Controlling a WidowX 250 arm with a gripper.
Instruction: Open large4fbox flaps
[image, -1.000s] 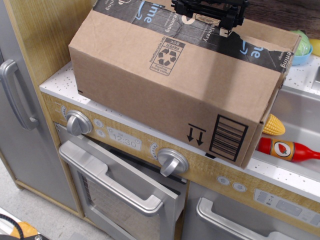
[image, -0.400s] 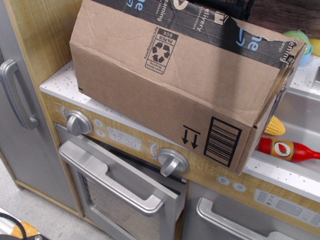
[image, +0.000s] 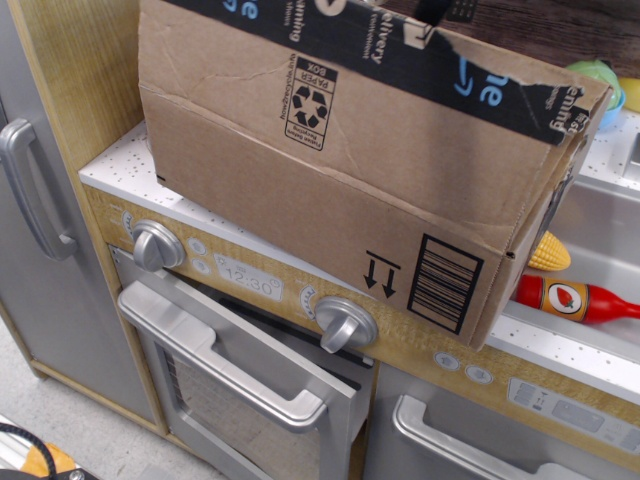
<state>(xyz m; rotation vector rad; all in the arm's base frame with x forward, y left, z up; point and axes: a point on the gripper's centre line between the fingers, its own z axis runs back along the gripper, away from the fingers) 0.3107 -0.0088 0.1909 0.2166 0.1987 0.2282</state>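
The large4fbox is a big brown cardboard box on the toy kitchen counter, above the oven. Its front shows two down arrows and a barcode. The near long flap stands raised and tilted towards me, carrying the recycling mark and edged with torn black "prime" tape. Only a small dark part of my gripper shows at the top edge, behind the flap's rim. Its fingers are hidden. The inside of the box and the other flaps are hidden.
Two silver oven knobs and the oven door handle lie below the box. A red ketchup bottle and toy corn sit right of it by the sink. A grey fridge handle is at left.
The near flap has swung up from lying flat on top to standing raised. The gripper has risen with its edge and has almost left the top of the frame.
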